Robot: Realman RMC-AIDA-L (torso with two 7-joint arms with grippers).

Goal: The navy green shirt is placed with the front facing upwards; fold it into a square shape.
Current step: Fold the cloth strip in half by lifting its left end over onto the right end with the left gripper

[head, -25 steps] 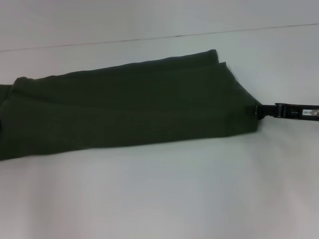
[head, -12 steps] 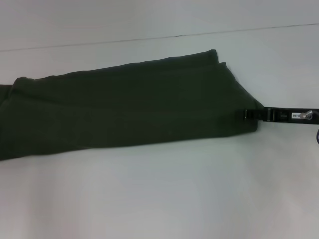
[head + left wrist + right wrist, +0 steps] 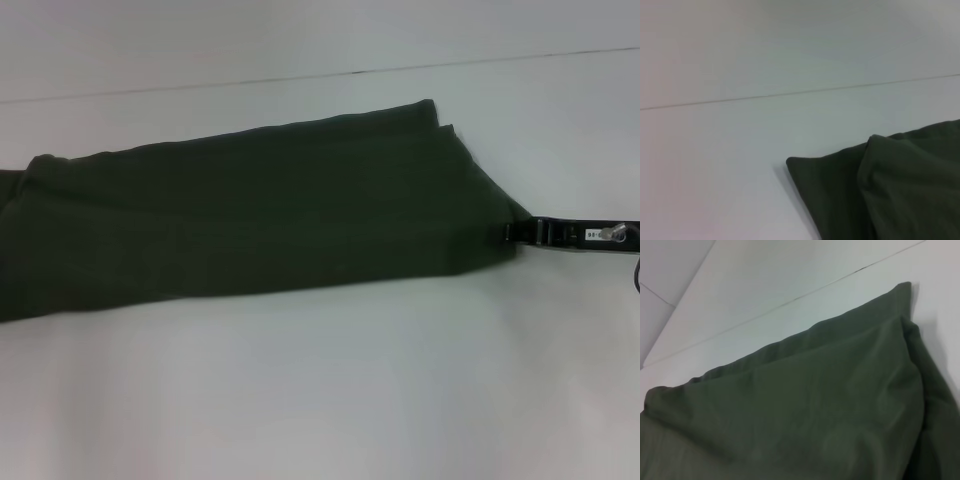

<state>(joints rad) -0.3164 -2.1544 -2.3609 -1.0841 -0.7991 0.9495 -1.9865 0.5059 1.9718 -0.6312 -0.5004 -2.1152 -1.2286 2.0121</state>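
Surface: a plain white table (image 3: 320, 400), matte, with one thin dark seam running across its far part in the head view. The same seam shows in both wrist views. Beyond the seam the surface looks equally pale; the table's edge and a grey surface with a dark line beyond it show at the upper left of the right wrist view.

Containers: none can be reported from these views.

Task item: the shirt (image 3: 260, 215) lies on the table as a long, dark olive band, folded lengthwise, stretching from the left edge of the head view to right of centre. Its far-right corner shows two stacked layers, one edge just inside the other. No lettering or label shows. The left wrist view shows a folded end of the cloth lying flat on the table; the right wrist view shows layered edges and soft creases at close range.

Right gripper (image 3: 512, 232): at the shirt's right edge, low over the table, touching the cloth. Whether its jaws are wide, narrow or clamped on fabric cannot be told.

Left gripper: not seen.
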